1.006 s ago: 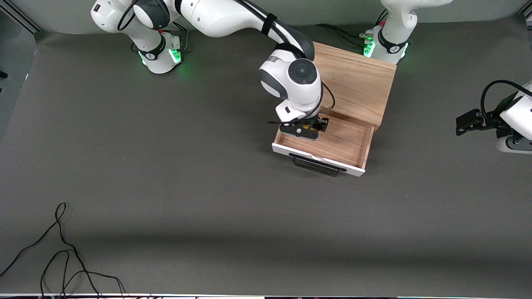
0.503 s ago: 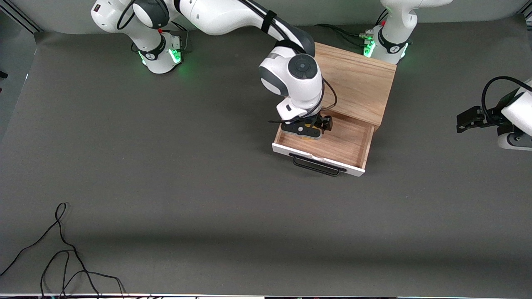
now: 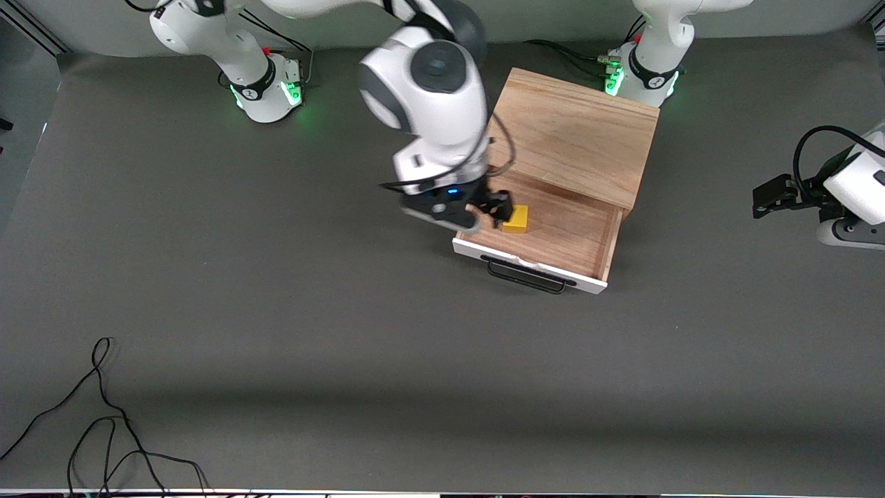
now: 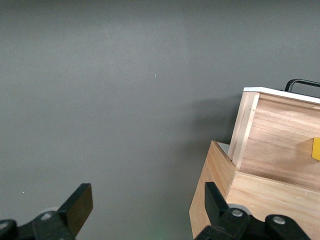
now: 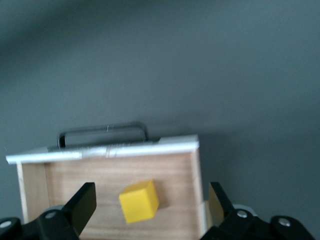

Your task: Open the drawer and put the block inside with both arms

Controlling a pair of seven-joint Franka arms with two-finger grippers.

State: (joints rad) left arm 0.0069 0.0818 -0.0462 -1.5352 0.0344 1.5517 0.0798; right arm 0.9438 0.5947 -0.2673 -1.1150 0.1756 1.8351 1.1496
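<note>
The drawer (image 3: 574,238) stands pulled out of the light oak box (image 3: 581,138), with its white front panel and black handle (image 3: 527,279) toward the front camera. The yellow block (image 3: 516,218) rests on the drawer floor, at the end nearer the right arm. My right gripper (image 3: 484,211) is open and empty, raised over that end of the drawer beside the block. In the right wrist view the block (image 5: 139,201) lies free below the open right gripper (image 5: 151,200). My left gripper (image 3: 771,196) is open and waits over the table at the left arm's end. The left wrist view shows it (image 4: 146,202) facing the box's side (image 4: 270,150).
A loose black cable (image 3: 104,415) lies on the grey table near the front camera at the right arm's end. The arms' green-lit bases (image 3: 266,90) stand along the table's edge farthest from that camera.
My right gripper has let go of the block, risen out of the drawer and shifted toward the right arm's end. The block now lies uncovered in the drawer. The left arm barely moved.
</note>
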